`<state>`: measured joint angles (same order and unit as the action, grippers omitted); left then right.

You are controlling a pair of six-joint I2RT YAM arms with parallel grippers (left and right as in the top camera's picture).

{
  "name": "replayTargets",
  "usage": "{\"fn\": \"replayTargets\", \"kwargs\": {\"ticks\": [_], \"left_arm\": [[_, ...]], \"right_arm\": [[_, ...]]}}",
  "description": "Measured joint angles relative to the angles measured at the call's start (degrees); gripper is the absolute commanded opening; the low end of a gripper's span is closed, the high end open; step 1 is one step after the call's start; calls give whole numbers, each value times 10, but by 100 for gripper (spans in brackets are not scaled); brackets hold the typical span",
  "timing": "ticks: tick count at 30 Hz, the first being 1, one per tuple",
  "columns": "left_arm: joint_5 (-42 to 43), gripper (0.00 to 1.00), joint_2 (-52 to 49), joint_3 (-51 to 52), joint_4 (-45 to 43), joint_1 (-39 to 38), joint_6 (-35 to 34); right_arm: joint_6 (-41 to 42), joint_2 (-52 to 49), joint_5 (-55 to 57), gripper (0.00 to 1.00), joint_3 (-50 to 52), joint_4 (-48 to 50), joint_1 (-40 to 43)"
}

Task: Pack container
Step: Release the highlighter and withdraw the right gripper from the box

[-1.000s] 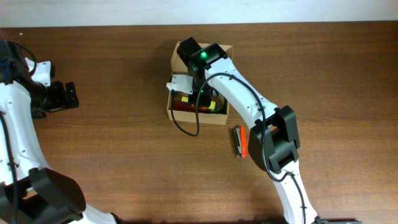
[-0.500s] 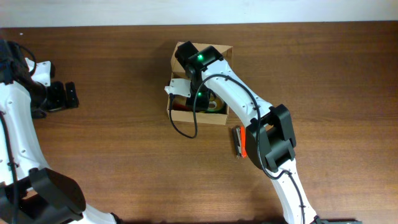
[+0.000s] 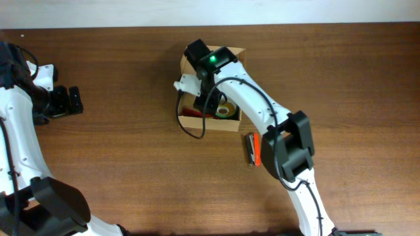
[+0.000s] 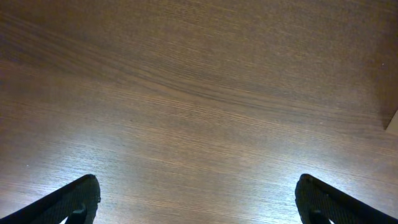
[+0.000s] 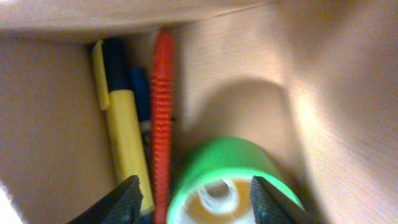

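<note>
So the right fingers (image 5: 124,199) are down inside the container (image 3: 226,124), spread wide and gripping nothing. A green tape roll (image 5: 227,165) sits right under the gap between them. At 9 o'clock of the roll a red ribbed stick (image 5: 161,112) lies along the box floor, then a blue pen (image 5: 140,93) and a yellow marker (image 5: 127,143) against the side wall. The close-up is too blurry to read any print on them.

The left fingers (image 4: 71,202) are also wide apart with nothing in them, hanging over bare wood way out at 9 o'clock of the overhead view, well apart from the box.

The container, plain brown cardboard with its lid flap open, sits a bit toward 12 o'clock from the middle. An orange-and-black tool (image 3: 252,149) lies near the box at 4 o'clock.

The worktop (image 3: 131,164) is dark brown woodgrain, with a pale wall (image 3: 295,10) along the 12 o'clock edge.
</note>
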<state>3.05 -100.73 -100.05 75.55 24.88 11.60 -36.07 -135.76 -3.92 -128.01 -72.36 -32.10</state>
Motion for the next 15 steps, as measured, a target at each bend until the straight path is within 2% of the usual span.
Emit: {"fn": "replayTargets", "kwargs": {"ticks": [4,9,11,15], "left_arm": [[0,99,0,0,0,0,0],[0,100,0,0,0,0,0],[0,100,0,0,0,0,0],[0,100,0,0,0,0,0]], "right_arm": [[53,61,14,67,0,4,30],[97,185,53,73,8,14,75],[108,246,66,77,33,27,82],[135,386,80,79,147,69,83]]}}
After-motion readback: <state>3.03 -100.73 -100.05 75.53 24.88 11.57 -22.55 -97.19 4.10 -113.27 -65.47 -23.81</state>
